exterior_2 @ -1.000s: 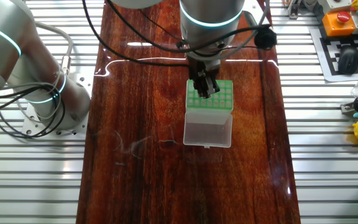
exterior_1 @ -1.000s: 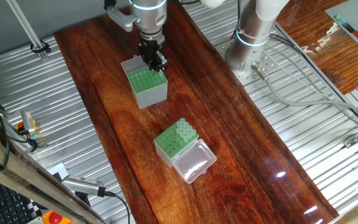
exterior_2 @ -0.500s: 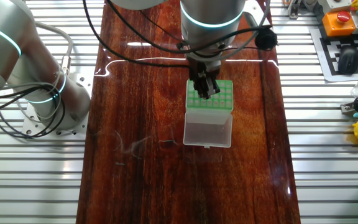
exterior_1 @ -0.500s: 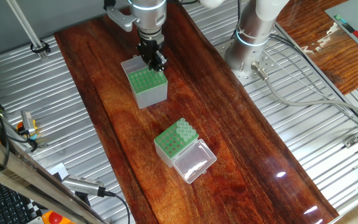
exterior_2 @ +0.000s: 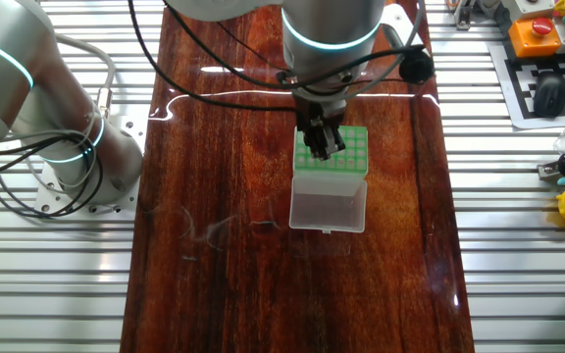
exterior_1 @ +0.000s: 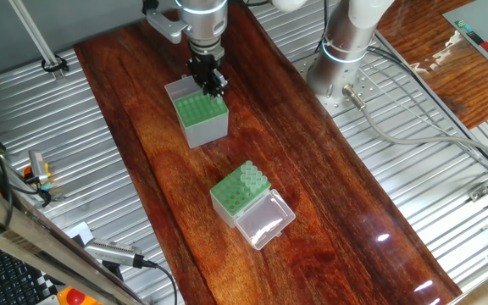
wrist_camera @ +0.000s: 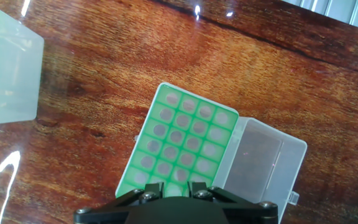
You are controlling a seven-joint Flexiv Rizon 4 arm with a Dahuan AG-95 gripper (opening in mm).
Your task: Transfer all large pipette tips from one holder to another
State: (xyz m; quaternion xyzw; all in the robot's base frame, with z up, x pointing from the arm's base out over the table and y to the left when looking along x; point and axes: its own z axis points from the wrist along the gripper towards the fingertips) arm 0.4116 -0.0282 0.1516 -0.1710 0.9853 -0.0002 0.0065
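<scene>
Standing tips in lidded box

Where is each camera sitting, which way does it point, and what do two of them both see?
One fixed view: high off a corner of the table, looking down along it; shows the arm base and the gripper over a green rack.
The other fixed view: high at the opposite end, facing back; arm base at left, wrist at centre.
Hand view: on the hand, looking down at a green-topped box and the wood; only the gripper's dark edge shows.
Shared: both fixed views show the gripper over that rack.
</scene>
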